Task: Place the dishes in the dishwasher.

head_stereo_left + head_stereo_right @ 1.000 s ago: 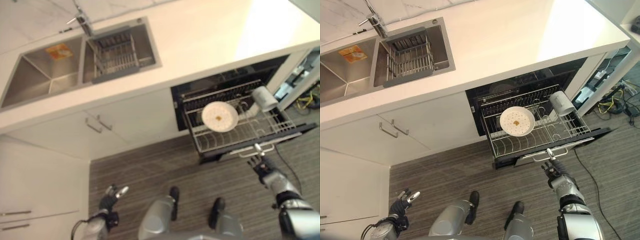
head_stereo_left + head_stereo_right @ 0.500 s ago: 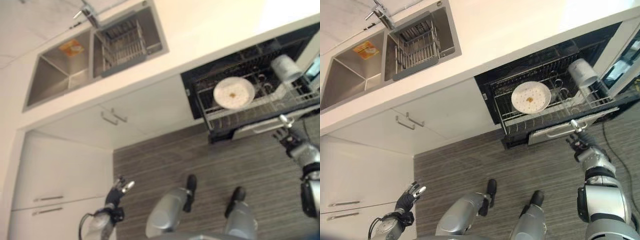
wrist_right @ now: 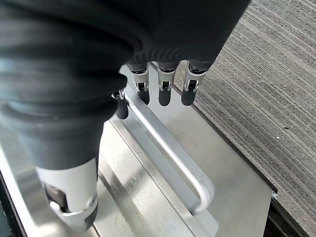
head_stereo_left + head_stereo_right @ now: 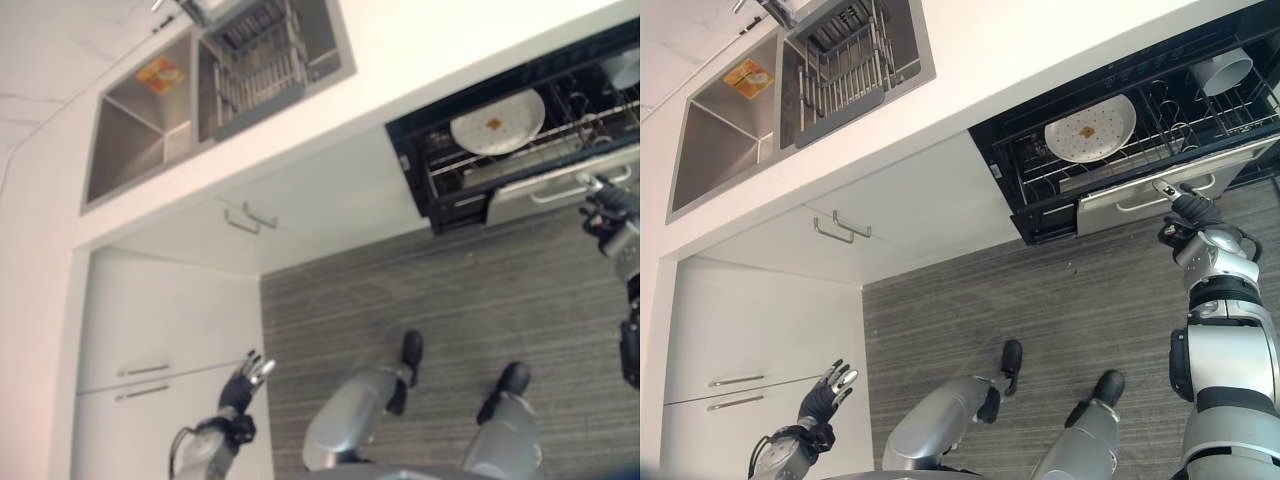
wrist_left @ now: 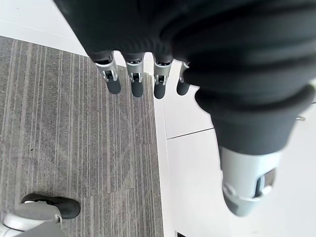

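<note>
The fingers (image 3: 165, 88) of the right hand (image 4: 1188, 210) are straight and relaxed, laid against the bar handle (image 3: 170, 150) on the steel front panel (image 4: 1160, 192) of the dishwasher drawer (image 4: 1030, 222); they curl round nothing, so it looks to me like a push to close.

The plate (image 4: 1090, 128) lies tilted in the wire rack (image 4: 1160, 110) inside, and a pale cup (image 4: 1223, 70) rests on its side toward the far end of the same rack. So the dishes are loaded and the drawer stands part open under the counter (image 4: 1040, 50).

The left hand (image 4: 826, 391) hangs idle with loose, spread fingers down by the white cabinet doors (image 4: 750, 340), well apart from the work.

What worries me is the contact. With only fingertips on a round bar, they could slide off it if the push runs at an angle, and the drawer would stop short. A hard shove might jolt the rack too: the cup looks free to roll, and the plate could slip off its tines and knock the frame.
</note>
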